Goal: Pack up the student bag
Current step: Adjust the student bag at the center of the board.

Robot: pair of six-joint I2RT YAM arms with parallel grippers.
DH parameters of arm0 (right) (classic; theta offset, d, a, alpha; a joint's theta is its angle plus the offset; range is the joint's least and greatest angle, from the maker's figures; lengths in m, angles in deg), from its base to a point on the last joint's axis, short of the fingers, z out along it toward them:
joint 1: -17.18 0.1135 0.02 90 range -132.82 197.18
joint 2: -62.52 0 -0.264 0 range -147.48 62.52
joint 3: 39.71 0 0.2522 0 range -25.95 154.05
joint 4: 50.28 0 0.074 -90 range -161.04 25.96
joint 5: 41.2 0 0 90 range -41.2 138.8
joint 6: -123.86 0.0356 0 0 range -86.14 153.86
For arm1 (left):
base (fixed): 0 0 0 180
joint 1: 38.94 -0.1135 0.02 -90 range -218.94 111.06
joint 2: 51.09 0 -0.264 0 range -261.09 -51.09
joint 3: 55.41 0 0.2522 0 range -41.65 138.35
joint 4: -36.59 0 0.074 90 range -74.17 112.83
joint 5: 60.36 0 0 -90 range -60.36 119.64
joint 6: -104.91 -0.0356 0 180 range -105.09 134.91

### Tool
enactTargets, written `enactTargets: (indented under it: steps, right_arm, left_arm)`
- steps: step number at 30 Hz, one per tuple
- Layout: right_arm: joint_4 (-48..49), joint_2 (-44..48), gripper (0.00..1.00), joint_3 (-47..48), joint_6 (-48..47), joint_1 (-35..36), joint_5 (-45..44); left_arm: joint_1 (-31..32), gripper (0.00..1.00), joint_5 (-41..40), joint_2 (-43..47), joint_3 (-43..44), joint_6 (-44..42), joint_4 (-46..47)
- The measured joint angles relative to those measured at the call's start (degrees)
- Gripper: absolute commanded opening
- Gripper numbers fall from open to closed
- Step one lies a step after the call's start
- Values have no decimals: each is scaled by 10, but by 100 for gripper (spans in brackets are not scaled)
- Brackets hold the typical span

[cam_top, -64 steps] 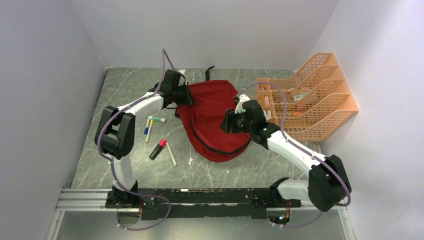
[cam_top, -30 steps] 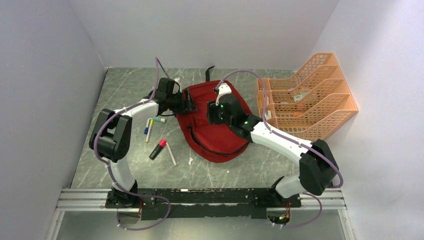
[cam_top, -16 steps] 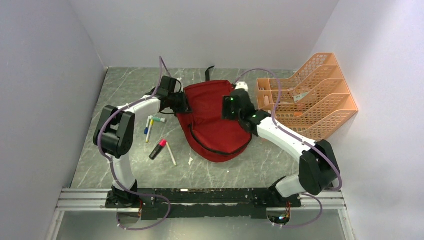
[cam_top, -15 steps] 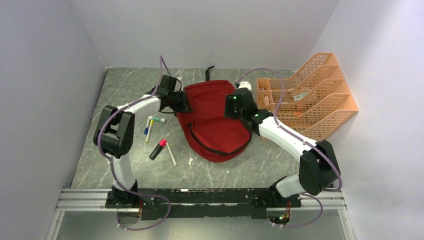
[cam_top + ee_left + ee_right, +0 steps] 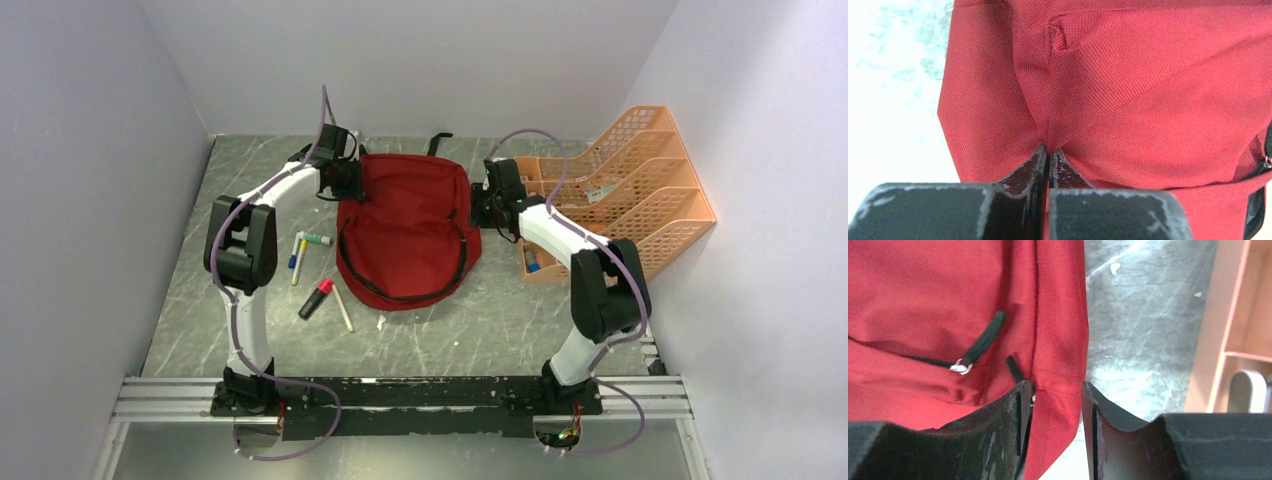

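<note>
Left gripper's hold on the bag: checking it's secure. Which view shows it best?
Left wrist: the left gripper pinches a fold of the student bag. Top external shows only its place at the bag's corner; right wrist misses it.

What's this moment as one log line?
student bag: lying flat | left jaws: shut on its fabric | right jaws: open around its side edge | markers: outside bag, unpacked

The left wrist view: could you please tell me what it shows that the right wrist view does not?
Only the left wrist shows the left gripper pinched shut on a fold of the student bag. Only the right wrist shows the right gripper open around the bag's side edge, and the orange file organizer. Both show red fabric and the table.
</note>
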Motion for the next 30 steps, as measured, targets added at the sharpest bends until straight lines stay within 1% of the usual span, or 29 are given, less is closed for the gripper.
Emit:
enactTargets:
  steps: [5,14,30]
  right_arm:
    - [-14,-59,45,33,-39,-4,47]
    - [3,-64,42,33,-64,-4,130]
    - [-14,-124,38,68,-78,-2,168]
  left_arm:
    - [-8,5,-3,-8,8,-10,-5]
    - [-8,5,-2,-8,7,-12,-4]
    - [-8,5,3,-7,-6,-11,10]
